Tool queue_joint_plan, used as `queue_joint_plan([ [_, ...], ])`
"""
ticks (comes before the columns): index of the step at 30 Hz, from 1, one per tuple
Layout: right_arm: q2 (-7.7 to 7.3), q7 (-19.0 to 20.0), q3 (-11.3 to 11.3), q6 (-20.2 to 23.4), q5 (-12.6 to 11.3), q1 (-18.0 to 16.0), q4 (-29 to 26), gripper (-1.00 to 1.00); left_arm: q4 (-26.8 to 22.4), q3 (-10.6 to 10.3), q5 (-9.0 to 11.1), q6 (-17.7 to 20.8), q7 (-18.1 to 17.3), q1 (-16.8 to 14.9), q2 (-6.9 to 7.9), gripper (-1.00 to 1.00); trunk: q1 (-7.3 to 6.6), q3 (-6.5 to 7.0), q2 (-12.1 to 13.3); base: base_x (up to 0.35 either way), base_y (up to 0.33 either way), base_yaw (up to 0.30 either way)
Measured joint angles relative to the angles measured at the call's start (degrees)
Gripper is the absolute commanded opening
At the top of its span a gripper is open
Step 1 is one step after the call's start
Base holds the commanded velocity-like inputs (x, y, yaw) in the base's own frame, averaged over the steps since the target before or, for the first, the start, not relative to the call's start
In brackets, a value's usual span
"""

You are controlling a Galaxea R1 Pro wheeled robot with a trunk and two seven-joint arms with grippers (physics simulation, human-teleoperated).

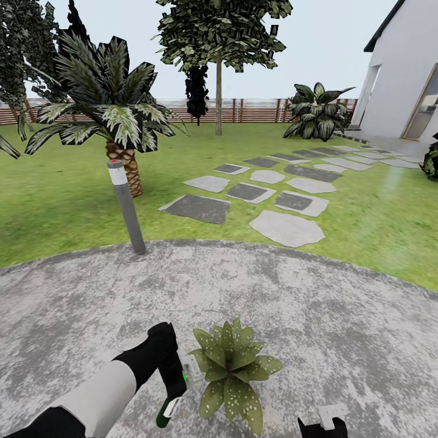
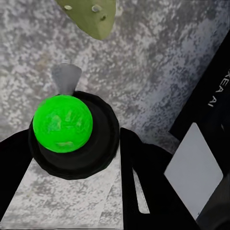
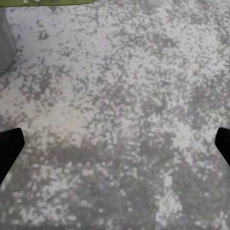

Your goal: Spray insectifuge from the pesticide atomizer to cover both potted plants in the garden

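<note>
A potted plant, a low rosette of pointed green leaves, stands on the round stone patio just in front of me. Pale specks of insectifuge dot its leaves. My left gripper is shut on the pesticide atomizer, held close to the plant's left side. In the left wrist view the atomizer sits between my black fingers, with a speckled leaf just beyond it. My right gripper is open over bare stone to the plant's right, and its top shows in the head view.
A grey bollard lamp stands at the patio's far left edge, with a palm behind it. Stepping stones cross the lawn toward a white house. A leafy bush and a wooden fence lie beyond.
</note>
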Motion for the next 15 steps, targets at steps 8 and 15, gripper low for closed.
queue_joint_plan([
  [8, 0.06, -0.01, 0.0, 0.0, -0.07, 0.0, 0.0, 1.0, -0.14, -0.08, -3.49, 3.1, -0.19, -0.34, -0.33, -1.0, 0.0, 0.0, 0.0, 0.0, -0.12, 0.001],
  [15, 0.09, 0.0, -0.01, 0.0, -0.09, -0.01, 0.01, 1.0, -0.17, -2.47, -3.94, 5.0, -0.3, -0.85, -1.18, -1.0, 0.0, 0.0, 0.0, 0.0, -0.005, 0.183],
])
